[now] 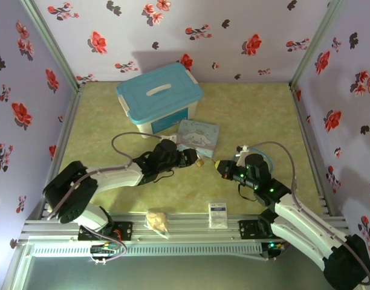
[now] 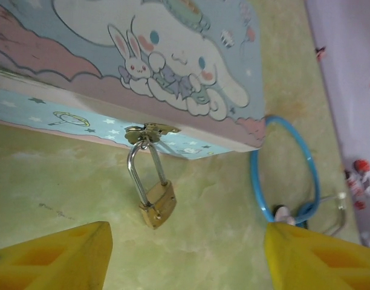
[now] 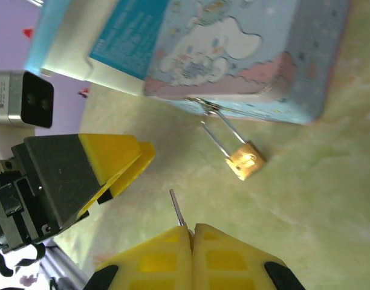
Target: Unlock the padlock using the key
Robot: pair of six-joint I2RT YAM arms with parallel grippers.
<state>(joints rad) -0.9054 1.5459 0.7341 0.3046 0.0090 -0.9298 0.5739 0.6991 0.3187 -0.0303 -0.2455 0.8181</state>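
Note:
The small brass padlock (image 2: 156,205) hangs by its silvery shackle from the hasp (image 2: 150,131) of the pale blue cartoon tin (image 2: 173,60) and rests on the green table. My left gripper (image 2: 186,235) is open, its yellow fingers spread wide just short of the padlock, with nothing between them. My right gripper (image 3: 191,228) is shut on the key (image 3: 178,208), whose thin grey blade sticks out from the fingertips. The blade points past the padlock (image 3: 245,161), a short way off. From above, both grippers (image 1: 191,157) (image 1: 221,166) face each other across the padlock (image 1: 200,162).
A white box with a blue lid (image 1: 159,96) stands behind the tin (image 1: 198,134). A blue stethoscope tube (image 2: 285,169) loops right of the tin. A tan bag (image 1: 157,221) and a white packet (image 1: 218,214) lie at the near edge. Floral walls enclose three sides.

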